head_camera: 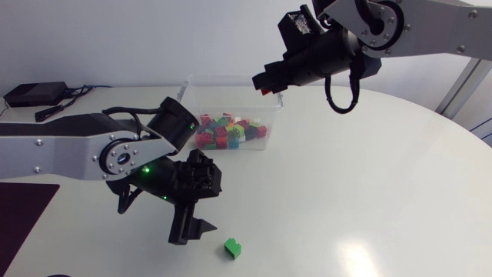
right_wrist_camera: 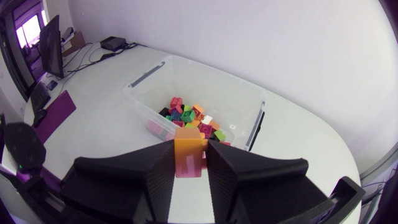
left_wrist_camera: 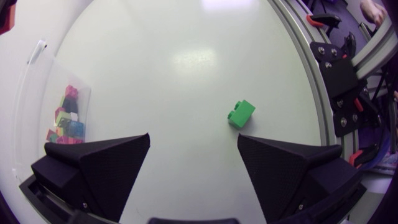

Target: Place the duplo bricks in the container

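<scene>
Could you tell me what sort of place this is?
Probably a robotics lab: white table, two robot arms, right gripper shut on an orange brick near a clear container of bricks.

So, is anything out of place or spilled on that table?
Only the green brick: it lies alone on the table, apart from the clear container holding the other bricks. The left gripper hangs close by, fingers open. Nothing looks spilled or broken.

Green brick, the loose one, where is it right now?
In the head view the green brick lies loose on the table, just ahead of the open left gripper, untouched and far from the container.
</scene>
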Tool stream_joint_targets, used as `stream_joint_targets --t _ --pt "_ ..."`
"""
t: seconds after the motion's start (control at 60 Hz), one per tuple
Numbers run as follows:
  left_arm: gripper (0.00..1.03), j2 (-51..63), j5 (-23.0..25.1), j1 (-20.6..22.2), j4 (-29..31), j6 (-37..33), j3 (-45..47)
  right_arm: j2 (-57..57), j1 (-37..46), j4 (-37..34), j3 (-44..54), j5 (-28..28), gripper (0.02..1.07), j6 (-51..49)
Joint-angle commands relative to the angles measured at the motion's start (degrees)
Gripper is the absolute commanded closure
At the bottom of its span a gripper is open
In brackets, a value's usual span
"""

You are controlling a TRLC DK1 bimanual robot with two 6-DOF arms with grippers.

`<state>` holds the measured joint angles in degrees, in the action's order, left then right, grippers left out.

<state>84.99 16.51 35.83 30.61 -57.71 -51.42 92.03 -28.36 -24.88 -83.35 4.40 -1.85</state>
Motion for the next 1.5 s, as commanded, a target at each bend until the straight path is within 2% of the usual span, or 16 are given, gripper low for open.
stream_joint_targets --t 0.0,0.233,0.55,0.6,0.683,0.9,1.017,1.15,1.483 --pt "0.07 0.5 -0.4 2.5 0.9 -3.1 1.5 1.3 0.7 2.0 -1.4 0.3 0.81 2.1" --pt "0.1 5.4 -2.1 8.0 1.4 -5.0 1.9 2.9 1.1 5.4 -2.3 0.3 0.81 3.7" --pt "0.12 10.5 -2.5 11.0 1.5 -6.8 0.2 4.7 2.9 9.8 -2.5 2.6 0.81 4.9" --pt "0.16 11.2 -2.5 11.7 1.4 -7.1 0.2 5.2 3.2 10.6 -2.5 2.7 0.81 5.1" --pt "0.16 11.8 -2.5 12.4 1.3 -7.1 -0.3 5.9 3.7 11.9 -2.3 2.8 0.81 5.5" --pt "0.43 12.9 -2.2 12.6 1.4 -6.8 -0.3 8.2 4.2 15.3 -2.1 2.9 0.81 5.5" --pt "0.46 14.8 -2.2 13.2 1.6 -6.4 -0.4 9.3 4.3 15.6 -3.0 3.0 0.81 5.5" --pt "0.65 15.6 -2.2 13.9 2.3 -6.4 -1.4 10.3 4.5 15.4 -3.8 3.2 0.81 5.5" --pt "0.66 18.3 -2.0 15.4 5.2 -4.9 -4.0 12.6 4.5 15.6 -5.9 3.2 0.8 5.5"
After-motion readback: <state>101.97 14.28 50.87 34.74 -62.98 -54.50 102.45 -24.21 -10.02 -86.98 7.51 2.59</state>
